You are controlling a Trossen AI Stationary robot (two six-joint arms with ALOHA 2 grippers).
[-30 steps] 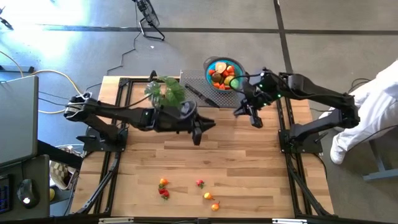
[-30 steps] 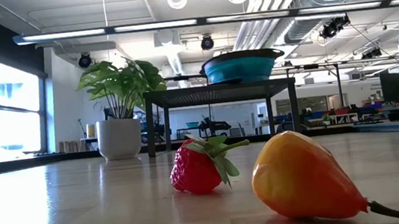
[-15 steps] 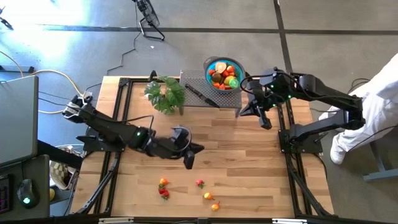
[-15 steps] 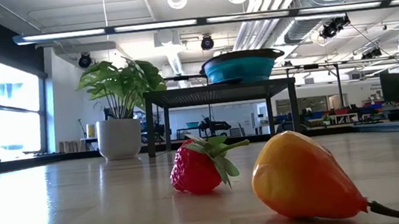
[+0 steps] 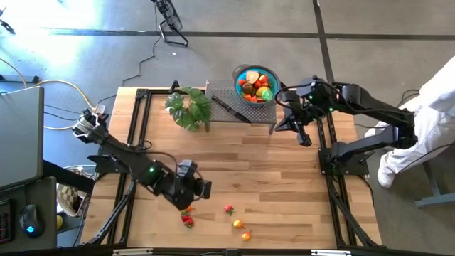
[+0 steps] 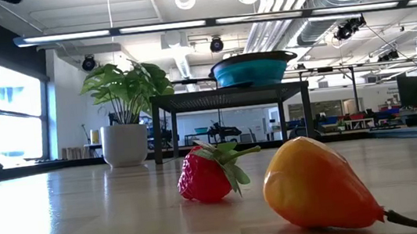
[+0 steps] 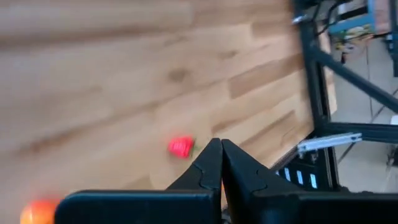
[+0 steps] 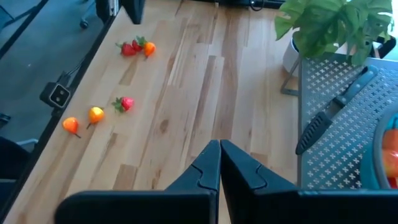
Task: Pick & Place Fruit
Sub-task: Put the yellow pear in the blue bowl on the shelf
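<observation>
Several small toy fruits lie near the table's front edge: an orange piece [image 5: 186, 208], two strawberries [image 5: 188, 221], another strawberry [image 5: 228, 210] and two orange-yellow pieces [image 5: 238, 225]. My left gripper [image 5: 201, 192] hangs shut well above the table near the orange piece, touching nothing. In the left wrist view a strawberry [image 7: 181, 147] lies just past the shut fingertips [image 7: 217, 152]. A blue bowl [image 5: 242, 72] of fruit stands on a mesh stand [image 5: 222, 92] at the back. My right gripper [image 5: 304, 139] waits shut in the air, right of the stand.
A potted leafy plant [image 5: 190, 107] stands left of the stand, and a black-handled knife [image 5: 229, 108] lies on the mesh. Bare wood spreads across the table's middle [image 5: 256, 171]. A person in white [image 5: 434, 114] stands beyond the right edge. Black frame rails [image 5: 135, 121] run along both sides.
My left gripper has swung from beside the plant toward the table's near edge and leftward, sinking and rolling about its own axis, and now hangs over the left group of fruit. My right gripper shifted slightly toward the right edge, then kept still. No fruit has moved.
</observation>
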